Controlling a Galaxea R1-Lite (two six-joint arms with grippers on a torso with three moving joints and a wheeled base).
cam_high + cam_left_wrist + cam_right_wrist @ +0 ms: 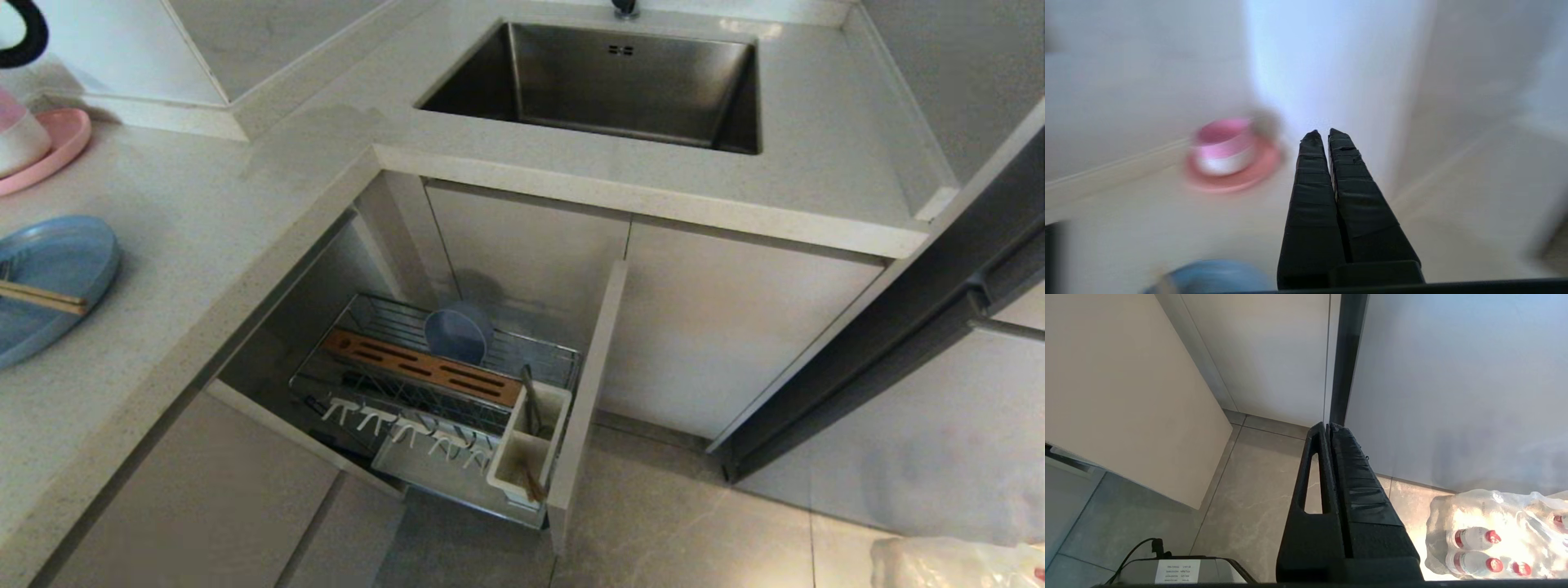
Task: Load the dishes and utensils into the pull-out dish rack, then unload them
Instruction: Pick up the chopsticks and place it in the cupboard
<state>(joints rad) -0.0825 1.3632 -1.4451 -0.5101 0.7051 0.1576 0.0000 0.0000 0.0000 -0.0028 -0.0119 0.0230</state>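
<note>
- At nine o'clock on the worktop [204, 229], the pale-blue plate [53, 269] waits unloaded, chopsticks [41, 296] lying across it.
- Above that worktop, the left hand [1321, 132] hangs empty, fingers pressed together, a pink-and-white bowl [1224, 147] at its ten o'clock.
- At six o'clock, the pull-out dish rack [441, 392] stands open: blue bowl [457, 333] loaded, a slim utensil [529, 400] in its white cup. Loading looks roughly half done.
- Far right, the right hand [1329, 426] hangs closed, empty, above the floor.
</note>
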